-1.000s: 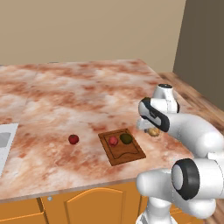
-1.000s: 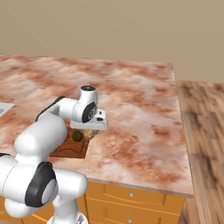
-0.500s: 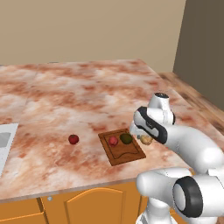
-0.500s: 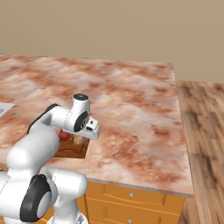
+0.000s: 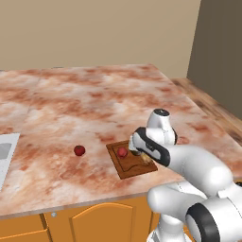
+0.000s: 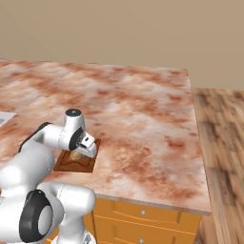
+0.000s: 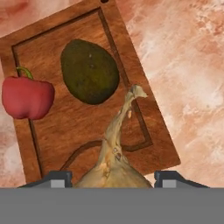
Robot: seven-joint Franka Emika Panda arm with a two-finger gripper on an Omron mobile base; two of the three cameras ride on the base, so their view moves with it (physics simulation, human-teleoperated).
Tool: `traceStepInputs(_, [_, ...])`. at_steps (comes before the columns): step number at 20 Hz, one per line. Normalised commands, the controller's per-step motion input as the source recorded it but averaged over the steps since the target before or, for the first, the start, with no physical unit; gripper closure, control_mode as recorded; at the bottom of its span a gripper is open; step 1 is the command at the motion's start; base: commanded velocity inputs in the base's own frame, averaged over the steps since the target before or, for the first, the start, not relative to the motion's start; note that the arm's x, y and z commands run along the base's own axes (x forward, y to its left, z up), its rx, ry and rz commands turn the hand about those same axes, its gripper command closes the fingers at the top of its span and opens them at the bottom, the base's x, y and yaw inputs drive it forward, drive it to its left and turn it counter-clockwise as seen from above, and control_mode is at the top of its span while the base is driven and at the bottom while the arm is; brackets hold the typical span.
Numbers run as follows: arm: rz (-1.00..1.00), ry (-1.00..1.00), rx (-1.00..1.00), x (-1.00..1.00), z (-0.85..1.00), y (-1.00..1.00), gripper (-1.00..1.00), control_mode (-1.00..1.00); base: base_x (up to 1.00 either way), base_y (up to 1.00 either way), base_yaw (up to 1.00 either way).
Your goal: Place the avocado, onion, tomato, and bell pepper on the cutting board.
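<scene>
Pincer (image 7: 113, 179) closed on the onion (image 7: 114, 162), carried just above the cutting board (image 7: 52, 131), near its right-hand rim groove in the hand view, wispy stalk pointing away from the fingers. On the board already: the avocado (image 7: 89, 72) near the middle and the red bell pepper (image 7: 27, 97) at the left rim, wholly inside the edge. Out on the table (image 5: 71, 108), well apart from the board: the tomato (image 5: 79, 151), waiting. By the look of it, a light, firm bulb with dry papery skin, apt to slip and roll once let go; best gripped across the widest part, never by the frail stalk. Free wood near the board's lower half, clear of the avocado, likely the safest landing; a low, gentle release advisable to stop any rolling off the rim.
</scene>
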Motion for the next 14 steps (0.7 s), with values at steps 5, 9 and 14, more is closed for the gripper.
traceStepInputs(5, [-0.14,0.00,0.00,0.21,-0.35,0.19,1.00,-1.00,0.00,0.00,0.00])
traceStepInputs(9, [-0.13,0.00,0.00,0.31,-0.21,0.04,1.00,-1.00,0.00,0.00,0.00])
traceStepInputs(14, [-0.11,0.00,0.00,0.26,-0.16,0.00,1.00,-1.00,0.00,0.00,0.00])
